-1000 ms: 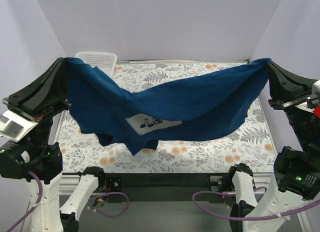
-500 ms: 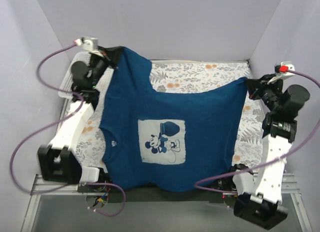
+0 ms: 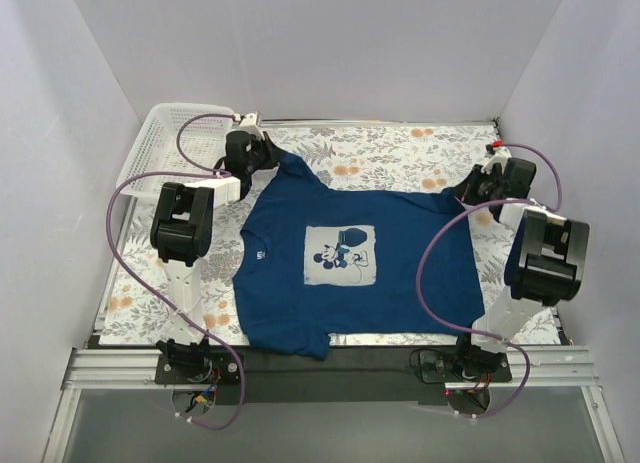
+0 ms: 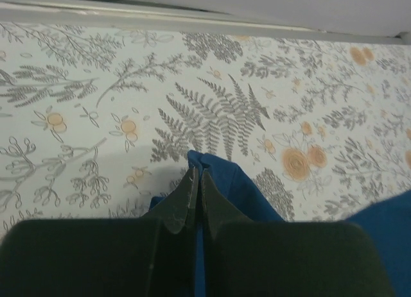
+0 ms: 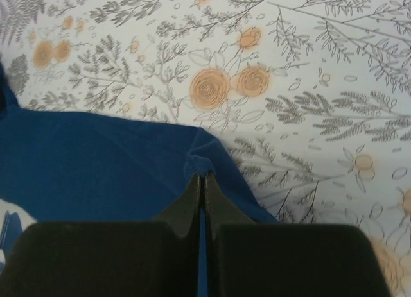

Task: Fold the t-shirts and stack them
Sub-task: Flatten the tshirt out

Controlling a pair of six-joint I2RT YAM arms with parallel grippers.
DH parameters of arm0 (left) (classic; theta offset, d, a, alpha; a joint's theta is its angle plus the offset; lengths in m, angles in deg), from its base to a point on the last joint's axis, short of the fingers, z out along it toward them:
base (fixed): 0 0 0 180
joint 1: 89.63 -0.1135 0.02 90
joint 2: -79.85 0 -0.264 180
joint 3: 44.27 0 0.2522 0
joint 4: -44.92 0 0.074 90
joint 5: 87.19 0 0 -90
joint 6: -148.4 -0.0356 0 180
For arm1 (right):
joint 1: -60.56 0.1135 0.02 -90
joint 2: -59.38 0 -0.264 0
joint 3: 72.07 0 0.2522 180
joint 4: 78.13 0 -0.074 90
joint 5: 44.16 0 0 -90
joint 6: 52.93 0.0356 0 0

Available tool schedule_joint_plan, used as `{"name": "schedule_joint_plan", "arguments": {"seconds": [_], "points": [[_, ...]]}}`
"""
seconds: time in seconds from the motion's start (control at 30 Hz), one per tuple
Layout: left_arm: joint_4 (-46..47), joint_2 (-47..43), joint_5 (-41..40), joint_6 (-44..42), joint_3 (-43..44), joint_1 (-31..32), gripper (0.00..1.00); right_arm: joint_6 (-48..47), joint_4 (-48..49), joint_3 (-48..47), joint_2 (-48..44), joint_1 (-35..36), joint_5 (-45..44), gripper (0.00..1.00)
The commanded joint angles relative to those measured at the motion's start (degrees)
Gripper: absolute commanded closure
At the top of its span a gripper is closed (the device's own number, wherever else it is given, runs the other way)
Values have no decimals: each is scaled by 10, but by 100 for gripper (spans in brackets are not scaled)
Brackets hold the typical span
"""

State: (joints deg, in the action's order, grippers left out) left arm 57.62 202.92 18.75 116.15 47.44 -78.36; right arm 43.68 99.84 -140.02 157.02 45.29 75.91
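Blue shirt (image 3: 400, 273) flat on the table (image 3: 400, 148), far corners pinched.
The shirt lies picture up, neck toward the left arm and bottom edge toward the right arm (so its long way runs side to side). The left gripper (image 4: 196, 176) is closed tight on the far sleeve. The right gripper (image 5: 200, 179) is closed tight on the far bottom corner. The near side lies free, close to both arm bases.

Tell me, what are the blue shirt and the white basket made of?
The shirt looks like soft, matte knit cloth, probably cotton: it lies limp and flat, with small creases and no shine. The basket looks like rigid white plastic, moulded into an open mesh that holds its shape.
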Motion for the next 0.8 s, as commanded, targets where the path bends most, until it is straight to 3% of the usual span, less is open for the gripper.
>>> {"name": "schedule_joint_plan", "arguments": {"seconds": [0.0,0.17,0.47,0.77], "points": [[-10,12,-60,-13,70,0,100,-14,52,-77,55,13,-34,99],[-27,55,-65,-25,133,1,100,14,53,-139,124,15,-43,99],[-36,68,-75,-41,186,-1,100,64,53,-202,166,10,-74,99],[-26,39,-8,-83,160,-1,100,79,54,-203,169,3,-37,99]]}}
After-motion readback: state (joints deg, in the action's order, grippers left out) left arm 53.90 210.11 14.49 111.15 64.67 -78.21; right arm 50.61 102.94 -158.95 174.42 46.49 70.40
